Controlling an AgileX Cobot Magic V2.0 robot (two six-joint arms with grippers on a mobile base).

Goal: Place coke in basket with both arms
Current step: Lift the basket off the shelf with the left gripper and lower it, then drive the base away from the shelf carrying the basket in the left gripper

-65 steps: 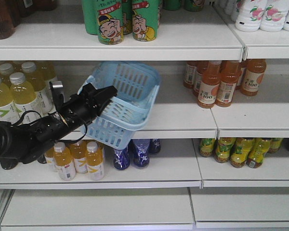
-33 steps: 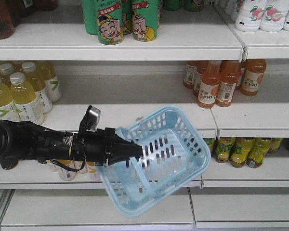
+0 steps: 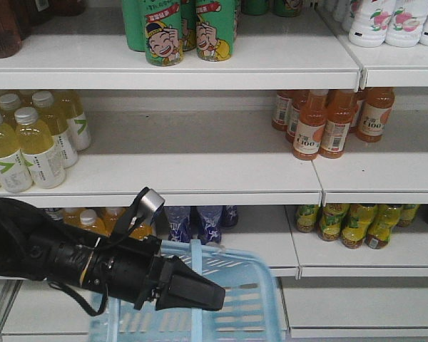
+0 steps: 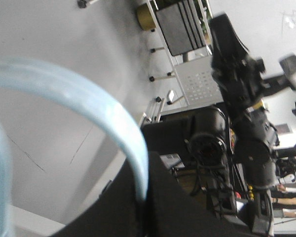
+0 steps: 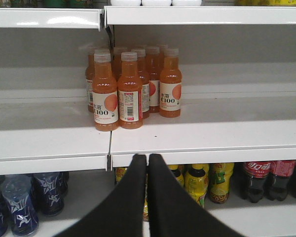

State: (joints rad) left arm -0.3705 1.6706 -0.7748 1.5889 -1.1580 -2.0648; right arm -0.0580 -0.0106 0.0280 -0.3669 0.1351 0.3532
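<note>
My left gripper [image 3: 212, 293] is shut on the handle [image 3: 195, 285] of a light blue plastic basket [image 3: 250, 313], held low in front of the bottom shelves. In the left wrist view the pale blue handle [image 4: 101, 111] arcs into the shut black fingers [image 4: 163, 202]. My right gripper [image 5: 147, 159] is shut and empty, facing the shelf edge below the orange bottles. Coke bottles [image 5: 259, 178] with red labels stand on the lower shelf, to the right of that gripper. The right arm [image 4: 244, 113] shows in the left wrist view.
Orange C100 bottles [image 3: 321, 125] stand on the middle shelf at right, pale yellow bottles [image 3: 28, 139] at left. Green cartoon cans [image 3: 189, 28] are on top. Dark blue bottles [image 3: 200, 222] and yellow-green bottles [image 3: 353, 224] fill the lower shelf.
My left arm has swung the basket off the middle shelf; it has gone from upper left to the bottom centre of the front view and now hangs level.
</note>
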